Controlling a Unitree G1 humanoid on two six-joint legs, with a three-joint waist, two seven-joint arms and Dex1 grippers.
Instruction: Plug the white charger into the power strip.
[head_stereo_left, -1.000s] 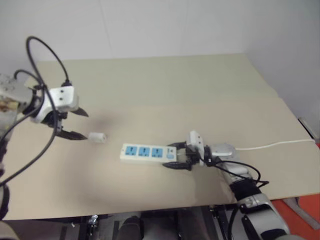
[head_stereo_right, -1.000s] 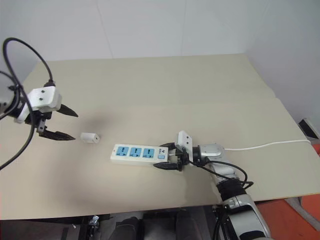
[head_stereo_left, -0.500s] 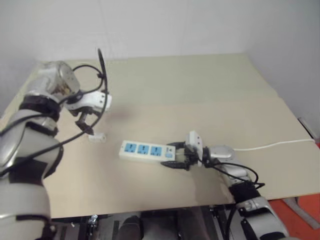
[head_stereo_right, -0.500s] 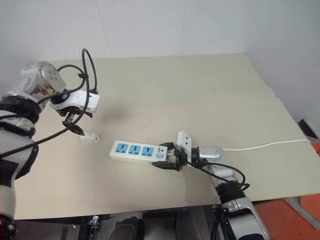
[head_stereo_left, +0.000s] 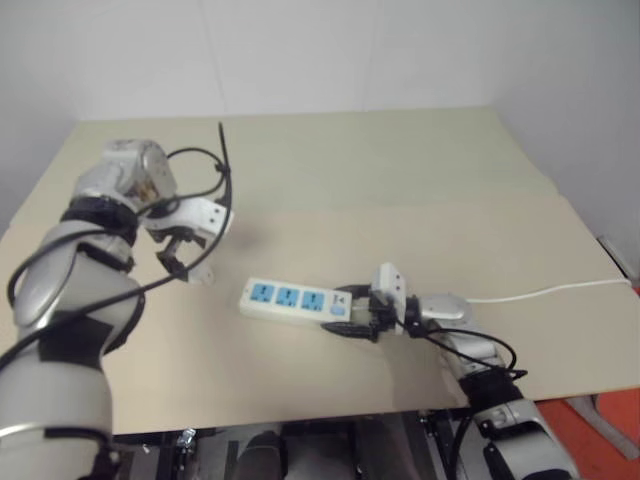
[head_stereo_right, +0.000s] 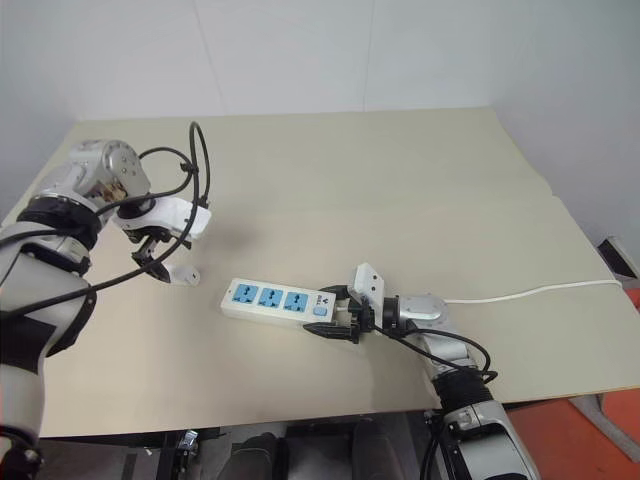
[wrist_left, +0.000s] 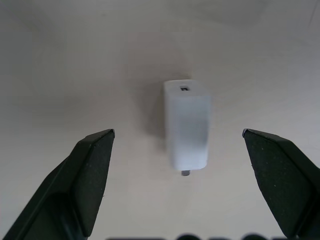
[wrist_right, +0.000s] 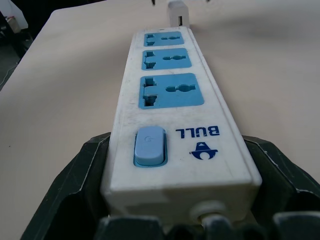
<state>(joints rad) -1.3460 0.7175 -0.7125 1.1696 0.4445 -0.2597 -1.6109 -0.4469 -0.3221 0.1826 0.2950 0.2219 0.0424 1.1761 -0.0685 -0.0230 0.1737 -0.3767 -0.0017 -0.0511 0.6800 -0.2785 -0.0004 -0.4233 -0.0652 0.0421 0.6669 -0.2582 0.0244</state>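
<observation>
Head views: my left claw (head_stereo_right: 158, 262) hangs pointing down over the white charger (head_stereo_right: 183, 274), which lies flat on the beige counter (head_stereo_right: 330, 190), just beside the far end of the power strip (head_stereo_right: 279, 303) and apart from it; the charger is partly hidden by my fingers here. My right claw (head_stereo_right: 335, 312) lies level on the counter, jaws shut on the switch end of the strip, whose thin white cord (head_stereo_right: 540, 291) runs off to my right. Left wrist view: the charger (wrist_left: 186, 122) lies between my two black fingers (wrist_left: 90, 165), which stand wide open and touch nothing; a small port shows on one end face, a metal prong tip at the other. Judged a light, rigid plastic block with smooth and probably slippery sides, not fragile apart from its prongs; best taken across the two long flat sides near the middle, leaving the prong end free for the socket. Right wrist view: the strip (wrist_right: 172, 105) sits clamped between my fingers (wrist_right: 80, 180) at its switch end, three blue sockets in a row, all empty, blue switch (wrist_right: 149, 145) nearest me, charger (wrist_right: 179, 11) just past the far end. The strip looks stiff and light, liable to slide if not held.
</observation>
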